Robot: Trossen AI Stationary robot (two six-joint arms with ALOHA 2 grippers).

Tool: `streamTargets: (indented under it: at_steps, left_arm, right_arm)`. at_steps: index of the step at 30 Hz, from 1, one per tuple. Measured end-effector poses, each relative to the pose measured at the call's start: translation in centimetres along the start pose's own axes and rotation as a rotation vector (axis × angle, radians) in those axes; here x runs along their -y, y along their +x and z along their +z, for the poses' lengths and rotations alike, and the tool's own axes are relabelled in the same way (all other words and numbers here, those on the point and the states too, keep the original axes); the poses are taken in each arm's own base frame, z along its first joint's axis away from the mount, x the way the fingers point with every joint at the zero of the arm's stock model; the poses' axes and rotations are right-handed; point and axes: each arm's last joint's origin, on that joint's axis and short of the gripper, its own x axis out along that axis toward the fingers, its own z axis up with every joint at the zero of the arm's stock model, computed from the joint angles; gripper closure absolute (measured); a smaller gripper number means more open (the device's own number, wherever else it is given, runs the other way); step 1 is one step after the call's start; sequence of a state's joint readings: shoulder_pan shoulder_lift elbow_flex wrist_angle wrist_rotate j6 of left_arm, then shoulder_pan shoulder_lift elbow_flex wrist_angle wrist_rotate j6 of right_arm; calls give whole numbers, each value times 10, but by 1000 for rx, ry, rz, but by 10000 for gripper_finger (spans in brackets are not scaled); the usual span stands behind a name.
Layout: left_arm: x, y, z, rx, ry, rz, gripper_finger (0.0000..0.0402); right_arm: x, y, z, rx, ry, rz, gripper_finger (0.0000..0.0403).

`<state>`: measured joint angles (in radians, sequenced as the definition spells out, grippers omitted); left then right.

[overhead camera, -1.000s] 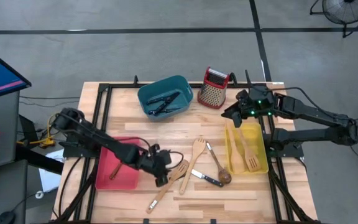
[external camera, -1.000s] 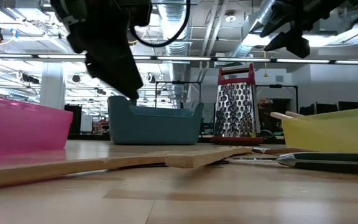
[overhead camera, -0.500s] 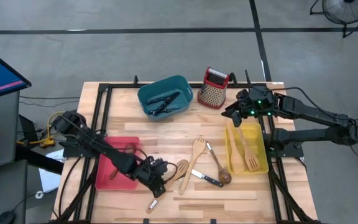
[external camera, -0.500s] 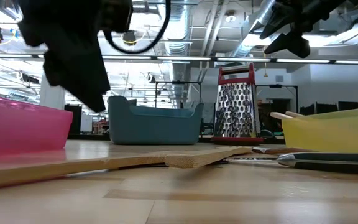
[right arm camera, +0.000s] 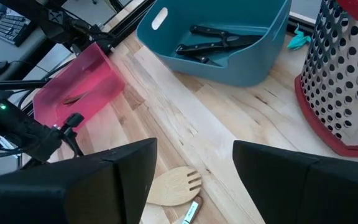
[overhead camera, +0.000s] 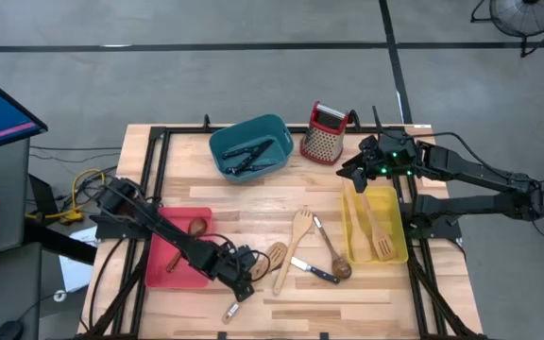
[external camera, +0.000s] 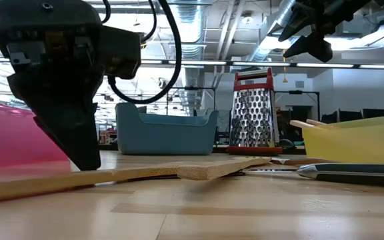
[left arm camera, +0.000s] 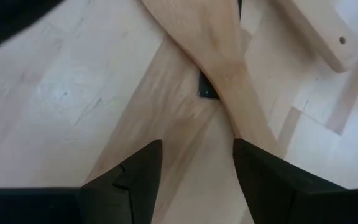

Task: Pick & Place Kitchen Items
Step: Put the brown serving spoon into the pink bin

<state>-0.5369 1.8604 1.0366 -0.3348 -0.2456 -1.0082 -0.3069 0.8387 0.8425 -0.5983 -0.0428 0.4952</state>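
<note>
The tabletop (overhead camera: 253, 198) is spread with bins and utensils, and the red bin (overhead camera: 179, 247) is taken as landmark. Far across from it, beyond the teal bin (overhead camera: 250, 146) and the grater (overhead camera: 324, 133), the right gripper (overhead camera: 354, 173) is held above the yellow bin (overhead camera: 376, 223), fingers parted and empty. Just beside the red bin's near corner, the left gripper (overhead camera: 237, 286) is lowered onto the long wooden spatula (overhead camera: 261, 276), its fingers (left arm camera: 129, 180) part open over bare boards, the handle running under the right-hand finger. Further off, a fork, spoon and knife are lying loose.
</note>
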Motion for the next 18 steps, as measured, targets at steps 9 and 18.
streamTargets:
  at_steps: [9,18]
  left_arm:
    - [16,-11,14,70,-12,-41,211]
    - [23,15,13,7,48,-23,238]
  right_arm:
    - [1,0,1,22,2,-41,179]
    - [1,0,1,21,3,-39,182]
